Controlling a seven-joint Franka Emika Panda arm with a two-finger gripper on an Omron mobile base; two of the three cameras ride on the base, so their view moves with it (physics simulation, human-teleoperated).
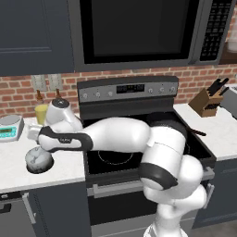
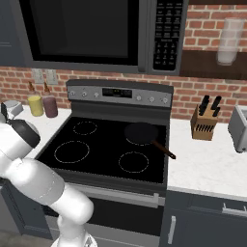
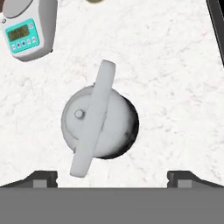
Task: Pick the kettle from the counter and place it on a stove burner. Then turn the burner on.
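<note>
- The kettle (image 3: pixel 97 127) stands upright on the counter (image 3: pixel 175 78), to the left of the black cooktop (image 2: pixel 103 144), and nothing touches it.
- In the hand view the gripper (image 3: pixel 112 177) hangs directly above the kettle. Its two finger tips are spread wide, one on each side of the body, and they hold nothing.
- A kitchen scale (image 3: pixel 26 28) lies on the same counter, a little apart from the kettle.
- The kettle looks hard and rigid, probably metal or ceramic, so it will not give under the fingers. I judge it is rather light if it is empty.
- The round body seems smooth and could slip. The pale handle (image 3: pixel 94 118) that crosses the top on a slant is the better place to grip, with the fingers closing across its narrow width near the middle.
- The widest burner ring (image 2: pixel 71 151) is free for placing it.
</note>
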